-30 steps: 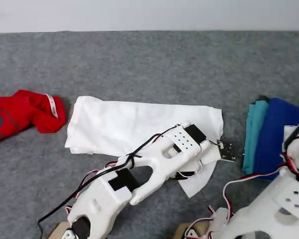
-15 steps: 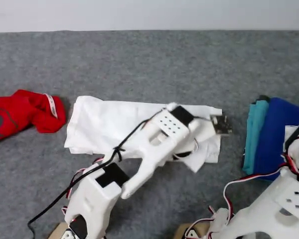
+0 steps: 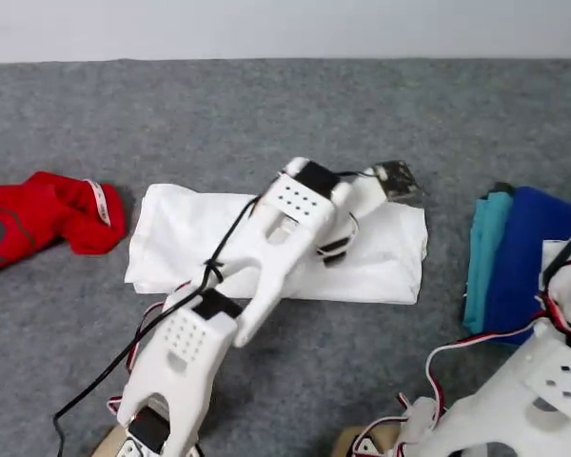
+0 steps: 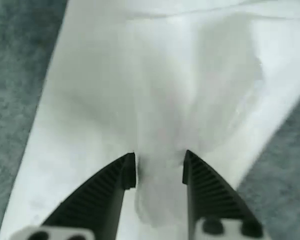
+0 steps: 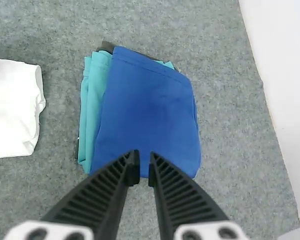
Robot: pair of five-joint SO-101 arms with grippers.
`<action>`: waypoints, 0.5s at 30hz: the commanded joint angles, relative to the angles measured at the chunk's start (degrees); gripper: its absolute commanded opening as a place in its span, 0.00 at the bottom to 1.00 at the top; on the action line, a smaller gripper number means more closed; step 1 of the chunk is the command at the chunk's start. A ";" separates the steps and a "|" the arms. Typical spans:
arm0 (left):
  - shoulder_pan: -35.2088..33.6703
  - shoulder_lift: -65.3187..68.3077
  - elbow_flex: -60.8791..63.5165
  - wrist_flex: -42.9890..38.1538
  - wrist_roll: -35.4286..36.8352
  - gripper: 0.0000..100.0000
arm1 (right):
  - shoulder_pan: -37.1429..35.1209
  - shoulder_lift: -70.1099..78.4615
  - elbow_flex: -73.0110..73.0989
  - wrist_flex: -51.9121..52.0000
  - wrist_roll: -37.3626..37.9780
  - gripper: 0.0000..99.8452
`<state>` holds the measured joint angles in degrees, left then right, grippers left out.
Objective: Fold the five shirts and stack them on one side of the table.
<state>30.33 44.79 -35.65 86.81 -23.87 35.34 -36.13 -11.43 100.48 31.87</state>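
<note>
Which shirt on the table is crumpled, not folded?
The red shirt, bunched up near the left edge. The white shirt lies flat, and the blue shirt and teal shirt are folded in a stack.

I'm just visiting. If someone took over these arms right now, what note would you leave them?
Left gripper: opening, letting go of the white shirt, mid-fold at table centre.
Right gripper: shut, empty, above the blue shirt.
Done: blue shirt lies folded on the teal shirt, with a dark shirt edge beneath, by the right arm.
To do: finish the white shirt, fold the crumpled red shirt, stack both.
</note>
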 commanded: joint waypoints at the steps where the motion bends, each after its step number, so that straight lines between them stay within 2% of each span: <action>1: -3.43 1.41 -5.58 -0.09 0.35 0.16 | 0.84 -1.01 0.00 2.15 0.26 0.05; 15: -4.92 4.13 -27.82 13.71 0.79 0.16 | 0.75 -1.01 0.00 2.15 0.26 0.04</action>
<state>25.58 49.89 -58.95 98.33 -23.87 35.34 -36.13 -11.43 100.57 31.87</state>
